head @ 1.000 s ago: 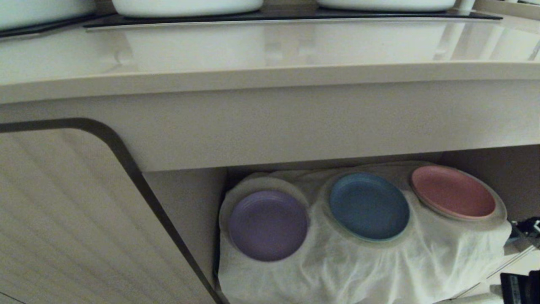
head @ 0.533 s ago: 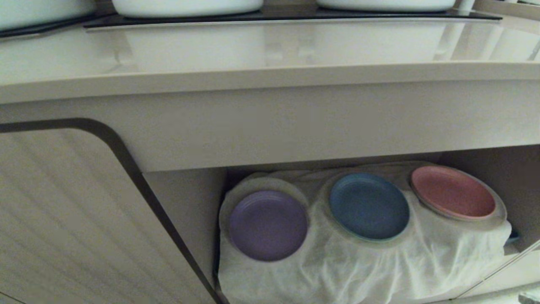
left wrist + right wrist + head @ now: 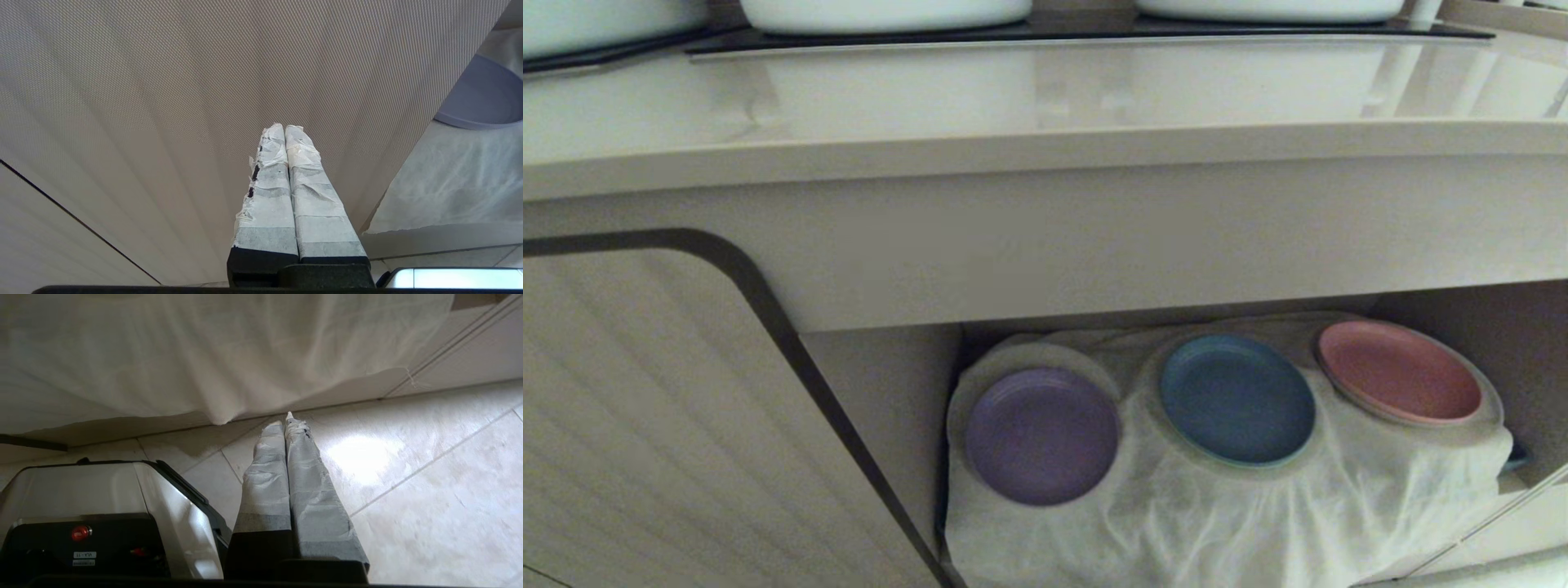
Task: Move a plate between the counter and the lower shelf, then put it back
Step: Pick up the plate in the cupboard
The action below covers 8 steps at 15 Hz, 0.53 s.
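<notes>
The lilac plate (image 3: 1041, 434) lies on a round mound of the white cloth (image 3: 1217, 514) that drapes the lower shelf, leftmost of three plates; its edge also shows in the left wrist view as the plate (image 3: 484, 98). The glossy beige counter (image 3: 1045, 106) runs above the shelf. Neither arm shows in the head view. My left gripper (image 3: 284, 127) is shut and empty, pointing at the beige cabinet door (image 3: 163, 102). My right gripper (image 3: 284, 418) is shut and empty, low over the tiled floor (image 3: 429, 477) below the hanging cloth (image 3: 204, 355).
A blue plate (image 3: 1237, 398) and a pink plate (image 3: 1398, 371) rest on the other two mounds to the lilac one's right. White dishes (image 3: 886, 12) stand on the black hob panel (image 3: 1094, 31). My base (image 3: 81, 514) shows beside the right gripper.
The right arm, seen at the head view's lower right a second ago, has dropped out of that view. The plates, the cloth and the camera have not moved.
</notes>
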Motion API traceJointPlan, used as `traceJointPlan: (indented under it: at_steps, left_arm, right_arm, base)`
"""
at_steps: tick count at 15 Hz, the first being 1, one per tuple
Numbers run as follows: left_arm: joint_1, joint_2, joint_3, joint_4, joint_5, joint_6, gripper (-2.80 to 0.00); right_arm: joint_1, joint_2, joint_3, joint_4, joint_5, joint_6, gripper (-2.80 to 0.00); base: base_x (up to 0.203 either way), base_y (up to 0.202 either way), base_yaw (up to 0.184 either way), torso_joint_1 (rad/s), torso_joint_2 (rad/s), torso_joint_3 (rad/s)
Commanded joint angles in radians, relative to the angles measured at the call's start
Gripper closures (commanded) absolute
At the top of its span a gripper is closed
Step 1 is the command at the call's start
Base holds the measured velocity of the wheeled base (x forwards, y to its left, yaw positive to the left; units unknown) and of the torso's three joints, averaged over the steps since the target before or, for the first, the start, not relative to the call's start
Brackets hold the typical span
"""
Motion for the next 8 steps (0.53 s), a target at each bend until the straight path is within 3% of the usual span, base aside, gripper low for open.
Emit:
traceJointPlan:
  at_steps: [1, 8]
  left_arm:
    - [0.000, 0.000, 0.000, 0.000, 0.000, 0.000, 0.00]
    - [0.000, 0.000, 0.000, 0.000, 0.000, 0.000, 0.00]
  right_arm:
    - [0.003, -0.043, 0.047, -0.032, 0.001, 0.000, 0.00]
    - [0.041, -0.235, 0.090, -0.052, 0.032, 0.018, 0.00]
  base:
    - [0.000, 0.000, 0.000, 0.000, 0.00, 0.000]
    - [0.000, 0.000, 0.000, 0.000, 0.00, 0.000]
